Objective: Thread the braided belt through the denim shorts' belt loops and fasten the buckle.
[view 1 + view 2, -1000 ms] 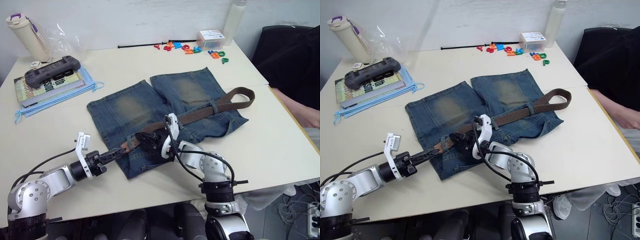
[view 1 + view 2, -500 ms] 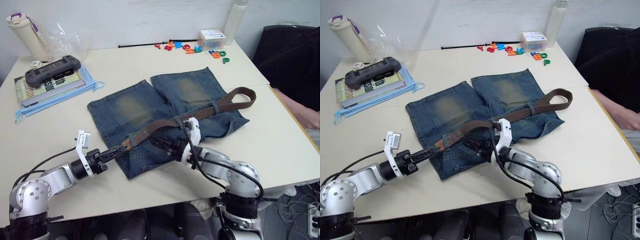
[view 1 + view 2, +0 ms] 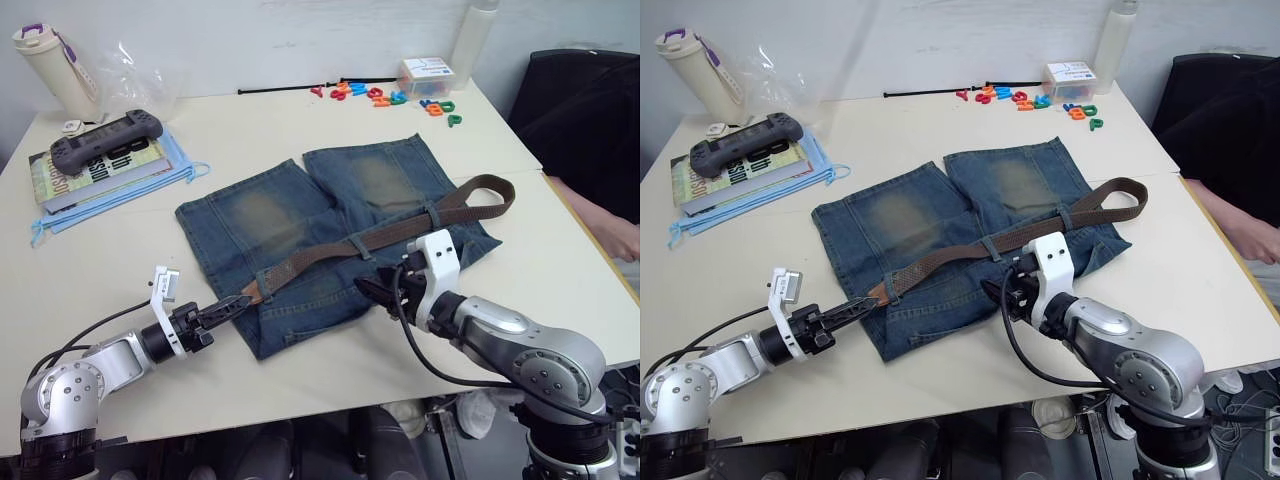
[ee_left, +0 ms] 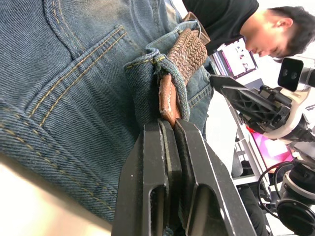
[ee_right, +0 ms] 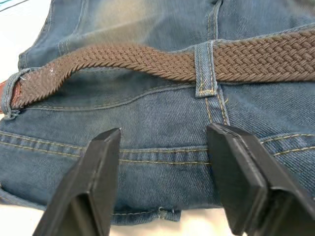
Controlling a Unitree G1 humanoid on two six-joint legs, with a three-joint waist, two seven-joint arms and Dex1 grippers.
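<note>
**Belt tip pinched at the last loop**

The blue denim shorts [image 3: 330,225] with faded yellowish patches lay flat on the pale desk [image 3: 250,130], waistband toward the robot. The dark-brown braided belt [image 3: 400,228] ran across them under the small denim belt loops [image 5: 207,69], its far end curling off the shorts' right edge; the buckle could not be made out.

The left tool [image 3: 228,312] was clamped on the belt's tan leather tip, probably to draw it through the end loop. The right tool [image 3: 372,292] hovered just above the waistband with its fingers [image 5: 101,167] spread apart, holding nothing, seemingly ready to steady the cloth.

The left wrist view showed the leather tip [image 4: 167,101] emerging from a denim loop between the shut fingers. The right wrist view showed the braid passing beneath a loop.
</note>
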